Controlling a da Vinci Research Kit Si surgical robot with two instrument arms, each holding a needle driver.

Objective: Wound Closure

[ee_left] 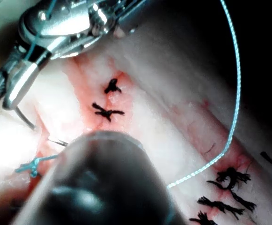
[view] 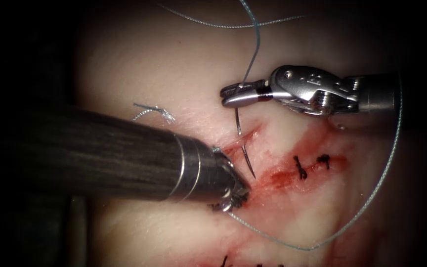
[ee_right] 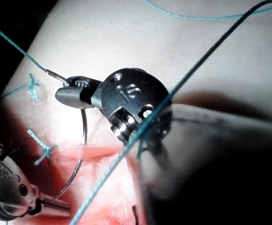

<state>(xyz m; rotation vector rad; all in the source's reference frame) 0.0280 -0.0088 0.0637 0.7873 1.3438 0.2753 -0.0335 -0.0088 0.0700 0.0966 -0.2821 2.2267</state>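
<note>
Currently the right pincer (view: pixel 231 94) is clamped on the needle (view: pixel 243 143) at its thread end, above the cut (view: pixel 273 173); the needle curves down from those jaws, passes under a bridge of tissue (view: pixel 174 74) at the left end of the cut, and its tip lies bare over the red fluid (view: pixel 317 143); the left pincer (view: pixel 235 198) sits at the cut's left end, not holding the needle but close to the tip in the right wrist view; thread (view: pixel 371 198) runs up from the needle's end and loops round the right side; two dark stitches (view: pixel 300 168) sit right of the needle; a cut end of thread (view: pixel 154 112) lies left of the cut.
</note>
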